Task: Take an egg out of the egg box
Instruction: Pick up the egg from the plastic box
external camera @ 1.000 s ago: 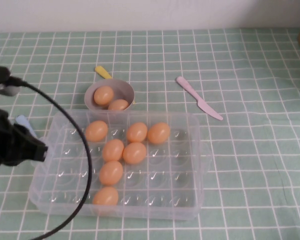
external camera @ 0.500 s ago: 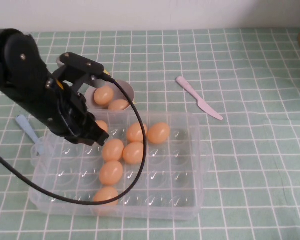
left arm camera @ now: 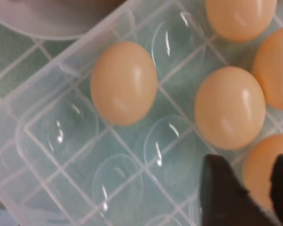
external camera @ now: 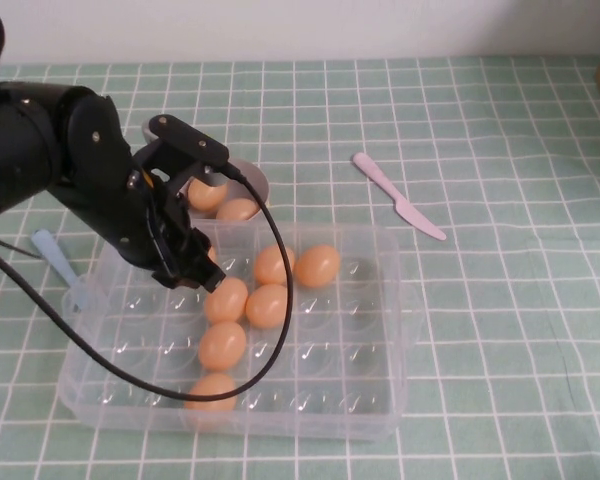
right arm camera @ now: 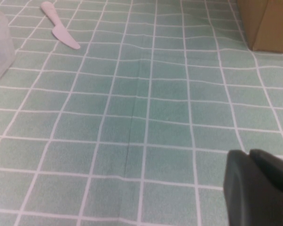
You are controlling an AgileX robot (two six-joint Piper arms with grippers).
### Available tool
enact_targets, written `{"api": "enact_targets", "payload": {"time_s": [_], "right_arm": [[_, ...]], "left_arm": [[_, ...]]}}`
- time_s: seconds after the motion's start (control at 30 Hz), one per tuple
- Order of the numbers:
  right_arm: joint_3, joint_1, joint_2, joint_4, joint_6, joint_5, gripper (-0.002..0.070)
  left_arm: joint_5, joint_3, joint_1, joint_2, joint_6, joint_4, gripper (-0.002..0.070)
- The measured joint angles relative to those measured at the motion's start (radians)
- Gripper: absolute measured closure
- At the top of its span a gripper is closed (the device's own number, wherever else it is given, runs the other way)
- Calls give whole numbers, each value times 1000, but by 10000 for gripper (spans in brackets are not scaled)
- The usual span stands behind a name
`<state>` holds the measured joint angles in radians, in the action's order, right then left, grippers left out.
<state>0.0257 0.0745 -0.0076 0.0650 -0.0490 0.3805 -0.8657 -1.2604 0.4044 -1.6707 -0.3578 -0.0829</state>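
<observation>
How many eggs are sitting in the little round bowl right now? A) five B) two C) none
B, the high view shows two eggs in the mauve bowl behind the egg box, while the left gripper hangs over the box and the right gripper is parked away over the tablecloth.

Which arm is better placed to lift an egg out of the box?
Left. The left gripper is above the egg box, partly open near an egg. The right gripper is off over bare tablecloth.

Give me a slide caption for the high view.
Left gripper hangs over the egg box of tan eggs; right gripper out of view.
</observation>
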Motion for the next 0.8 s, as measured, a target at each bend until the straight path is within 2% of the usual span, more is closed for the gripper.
{"api": "enact_targets", "payload": {"time_s": [0.1, 0.2, 0.4, 0.8], "right_arm": [[0, 0, 0, 0, 0, 0, 694], [0, 0, 0, 0, 0, 0, 694], [0, 0, 0, 0, 0, 0, 694], [0, 0, 0, 0, 0, 0, 694]], "left_arm": [[14, -19, 0, -37, 7, 0, 313], [16, -46, 0, -80, 38, 6, 228], [16, -103, 0, -125, 59, 57, 195], [31, -110, -2, -158, 66, 99, 193]]}}
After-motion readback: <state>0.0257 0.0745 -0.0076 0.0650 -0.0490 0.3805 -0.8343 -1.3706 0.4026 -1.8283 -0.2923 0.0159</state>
